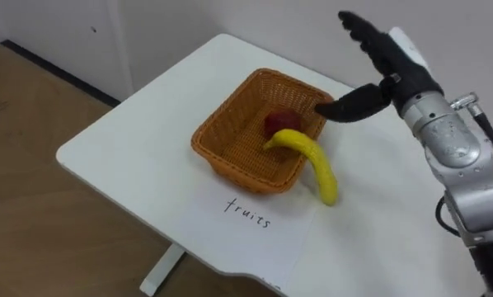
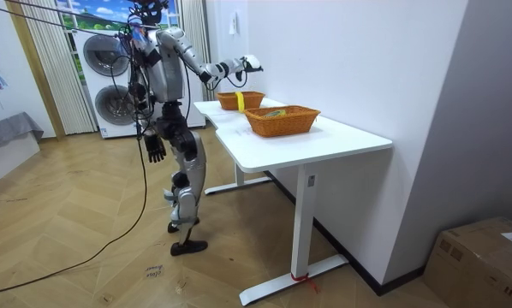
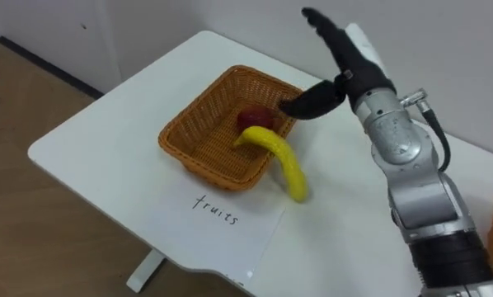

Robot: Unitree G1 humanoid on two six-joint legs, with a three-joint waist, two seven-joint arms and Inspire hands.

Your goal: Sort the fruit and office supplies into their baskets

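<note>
**Right hand (image 1: 399, 68) spread open over a woven orange-brown wicker basket (image 1: 230, 157), with a curved yellow banana (image 1: 316, 161) half in and half out**

A white rectangular table (image 1: 139, 140) stands against a pale wall, and the robot stands at its long side with its right arm stretched out over the top. The wicker basket sits near the table's far end. A second wicker basket (image 2: 282, 120) sits further along the same table, well apart from the first.

A white sheet of paper (image 1: 246, 223) with a handwritten label lies flat on the table just in front of the first basket. It appears to mark which sort of item belongs there.

The right hand hovers above the basket's far right corner. Its fingers are straight, its thumb is held out to the side, and it holds nothing.

The banana is draped over the basket's right rim, which seems to prop it up. Its long axis runs diagonally. One end points into the basket, and the other slopes down to the table beside the paper, towards the robot. It probably needs a nudge to count as sorted.

A round red fruit (image 1: 281, 122) lies inside the basket, touching the banana's inner end.

The left hand (image 2: 156, 149) hangs idle at the robot's side.
</note>
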